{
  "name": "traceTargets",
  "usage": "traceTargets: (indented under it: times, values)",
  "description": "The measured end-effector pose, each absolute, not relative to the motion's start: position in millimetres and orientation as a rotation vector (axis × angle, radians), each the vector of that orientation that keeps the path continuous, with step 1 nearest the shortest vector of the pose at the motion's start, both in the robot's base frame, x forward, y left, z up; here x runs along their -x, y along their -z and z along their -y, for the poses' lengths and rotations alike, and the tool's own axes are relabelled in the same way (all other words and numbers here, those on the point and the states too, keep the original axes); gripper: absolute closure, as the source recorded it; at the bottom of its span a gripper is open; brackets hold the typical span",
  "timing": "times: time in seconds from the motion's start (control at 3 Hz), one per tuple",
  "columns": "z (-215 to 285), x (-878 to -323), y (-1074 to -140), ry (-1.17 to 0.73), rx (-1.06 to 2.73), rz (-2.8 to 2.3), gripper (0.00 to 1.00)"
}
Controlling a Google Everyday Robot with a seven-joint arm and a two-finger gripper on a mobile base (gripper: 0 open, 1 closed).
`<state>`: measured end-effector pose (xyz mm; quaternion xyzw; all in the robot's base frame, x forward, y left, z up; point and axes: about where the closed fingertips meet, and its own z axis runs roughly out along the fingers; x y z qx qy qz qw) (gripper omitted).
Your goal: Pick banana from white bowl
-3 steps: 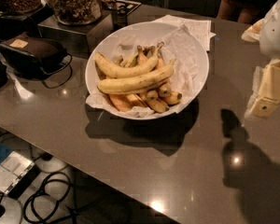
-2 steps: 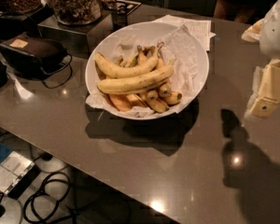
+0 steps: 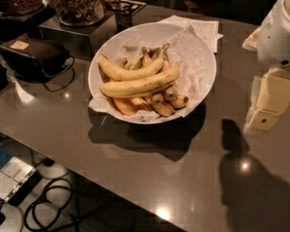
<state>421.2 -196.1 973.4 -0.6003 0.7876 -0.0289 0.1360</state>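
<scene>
The white bowl (image 3: 203,52), lined with crumpled white paper, sits mid-table and holds several bananas. The long, pale-yellow, curved banana (image 3: 128,71) lies on top at the back of the pile. A straighter yellow banana (image 3: 140,85) lies just in front of it. Shorter, darker orange-brown bananas (image 3: 157,105) lie underneath. My gripper (image 3: 267,105), cream-coloured under a white arm housing (image 3: 280,33), hangs at the right edge of the view. It is to the right of the bowl, above the table and apart from the bowl. It holds nothing that I can see.
The dark glossy table (image 3: 135,163) has a front edge running diagonally at the lower left. Paper sheets (image 3: 203,28) lie behind the bowl. A black device with a cable (image 3: 34,54) sits at the left. Snack containers (image 3: 77,4) stand at the back left. Cables lie on the floor (image 3: 48,202).
My gripper has edged slightly left. The bowl and bananas have not moved.
</scene>
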Motion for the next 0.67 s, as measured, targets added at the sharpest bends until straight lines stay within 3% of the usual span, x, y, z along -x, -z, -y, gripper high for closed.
traceTargets:
  times: [0.67]
  values:
    - [136.5,-377.4,-982.1,0.138,1.907,-2.208,0.00]
